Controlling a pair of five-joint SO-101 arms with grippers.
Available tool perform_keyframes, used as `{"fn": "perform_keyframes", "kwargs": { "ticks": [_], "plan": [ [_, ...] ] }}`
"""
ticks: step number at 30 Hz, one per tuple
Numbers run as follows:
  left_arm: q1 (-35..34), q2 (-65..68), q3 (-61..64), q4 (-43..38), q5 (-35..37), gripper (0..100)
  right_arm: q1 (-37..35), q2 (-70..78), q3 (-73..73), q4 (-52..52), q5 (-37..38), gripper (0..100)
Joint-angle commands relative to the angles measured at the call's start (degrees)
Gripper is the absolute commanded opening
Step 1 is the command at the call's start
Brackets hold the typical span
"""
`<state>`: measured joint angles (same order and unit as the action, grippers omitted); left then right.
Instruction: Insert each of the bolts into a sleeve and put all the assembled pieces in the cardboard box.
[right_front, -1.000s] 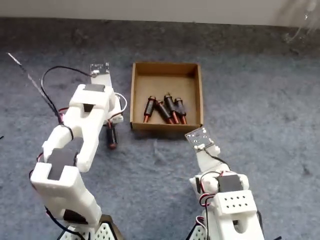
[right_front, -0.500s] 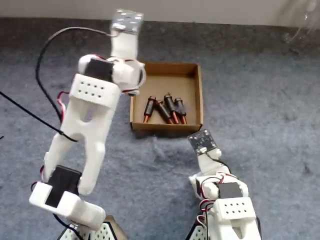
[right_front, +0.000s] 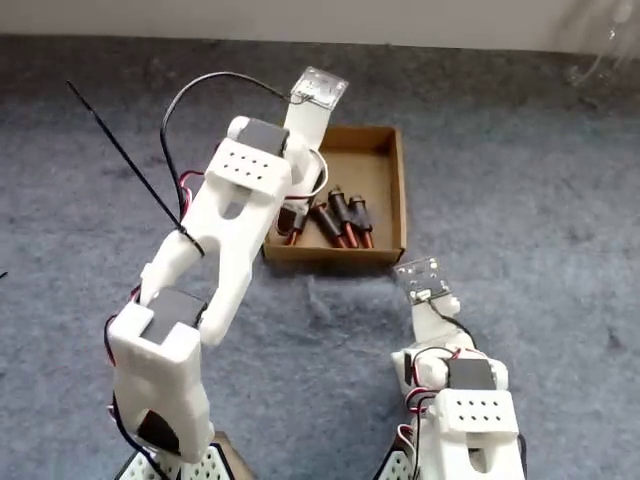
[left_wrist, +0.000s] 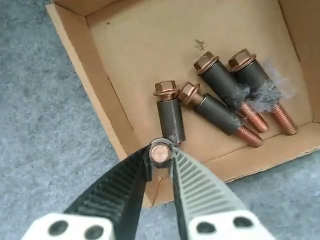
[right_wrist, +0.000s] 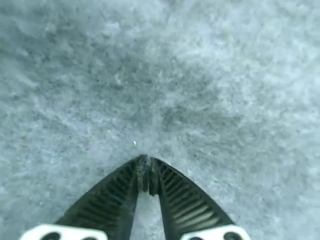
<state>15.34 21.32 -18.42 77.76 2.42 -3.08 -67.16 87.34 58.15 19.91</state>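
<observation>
Since the right arm sits closest to us and carries nothing, we start there. The black ribbed right gripper (right_wrist: 145, 167) hangs over the grey-blue carpet (right_front: 520, 200) just short of the box's near wall, its fingers pressed together on nothing. It has shifted slightly away from that wall over the last second, which we read as making room.

Farther out, the white plastic left arm (right_front: 240, 200) slants across the near left corner of the brown open-topped cardboard box (right_front: 400, 190). A second ago it was low over the carpet to the left of the box, with an assembled piece at its tip. Half a second ago it had risen and stretched out past the box's left wall, and now it has swung inward. The black left gripper (left_wrist: 161, 155) is narrowly pinched on the threaded end of a copper-coloured hex-head bolt in a dark cylindrical sleeve (left_wrist: 171, 121). The piece reaches away from the tips over the box floor, beside the left wall. Whether it hangs free or already touches the cardboard, we cannot tell.

Just beyond it, four more sleeved bolts (left_wrist: 216, 113) lie side by side on the floor, heads toward the far wall. We judge the carry done, with only the release left for this piece.
</observation>
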Motion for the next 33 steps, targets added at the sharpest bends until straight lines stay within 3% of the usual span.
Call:
{"fn": "perform_keyframes", "kwargs": {
  "ticks": [1,4,9,16,23,26,31,33],
  "plan": [
    [-0.7,3.4,-5.8,1.9,-2.1,0,0.1,-0.5,-7.5,3.1,0.6,0.5],
    [-1.9,7.9,-7.3,1.8,-3.8,2,0.1,-0.3,-14.7,7.5,0.6,0.5],
    [-4.6,9.5,-8.7,1.9,-4.0,14,0.1,-0.5,-24.9,14.4,0.7,0.5],
    [-7.9,-0.2,-8.7,5.8,-4.0,14,0.1,-2.1,-28.0,14.7,0.7,0.5],
    [-11.3,-14.8,-8.1,12.7,-4.1,13,0.5,-23.0,-27.1,22.7,0.7,0.5],
    [-12.2,-22.8,-7.5,16.4,-3.8,13,2.6,-31.1,-21.8,20.4,1.9,0.5],
    [-12.4,-40.7,10.2,17.8,-3.7,13,3.2,-36.0,-12.4,19.9,4.4,0.5],
    [-13.6,-50.1,22.4,13.0,-3.6,13,3.3,-37.8,-10.2,19.9,4.4,0.5]
  ]
}}
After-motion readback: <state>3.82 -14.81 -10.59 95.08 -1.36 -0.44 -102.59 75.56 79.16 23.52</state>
